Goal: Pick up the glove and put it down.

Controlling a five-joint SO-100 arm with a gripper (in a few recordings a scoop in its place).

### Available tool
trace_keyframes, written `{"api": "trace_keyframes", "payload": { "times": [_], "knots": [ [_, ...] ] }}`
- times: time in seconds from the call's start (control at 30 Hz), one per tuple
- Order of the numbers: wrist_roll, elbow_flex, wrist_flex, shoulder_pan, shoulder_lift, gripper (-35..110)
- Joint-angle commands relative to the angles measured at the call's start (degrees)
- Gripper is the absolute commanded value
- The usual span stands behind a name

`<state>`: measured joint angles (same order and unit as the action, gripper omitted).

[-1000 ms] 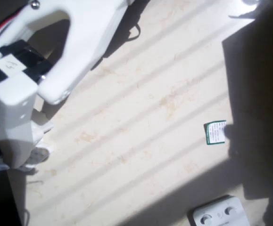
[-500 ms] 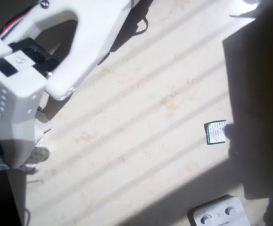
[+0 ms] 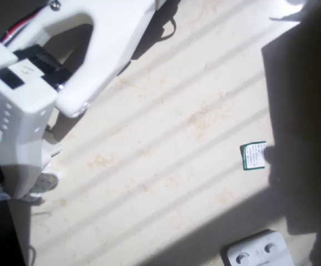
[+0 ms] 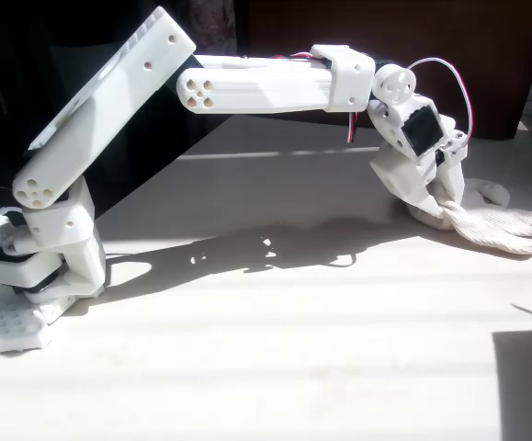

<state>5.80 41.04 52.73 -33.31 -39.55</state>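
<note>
Because the arm reaches far out and tips down, the hand [image 4: 442, 204] sits right on the glove [image 4: 495, 225], which lies flat on the counter [image 4: 275, 340]. Its fingers have closed on the fabric.

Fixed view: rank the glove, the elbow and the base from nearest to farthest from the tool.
1. Glove: right at the tool, stretching off to its right.
2. Elbow: upper left of the tool, high up.
3. Base: far left, low at the picture's edge.
</note>
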Motion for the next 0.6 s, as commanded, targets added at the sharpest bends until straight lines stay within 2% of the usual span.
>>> {"api": "trace_keyframes", "payload": {
  "times": [0.0,0.4,0.57],
  "knots": [
    [0.53,-1.85,-0.26,0.18,-0.70,0],
    [0.44,-1.85,1.23,5.36,-14.77,0],
    [0.53,-1.85,8.35,9.76,-19.86,0]
  ]
}}
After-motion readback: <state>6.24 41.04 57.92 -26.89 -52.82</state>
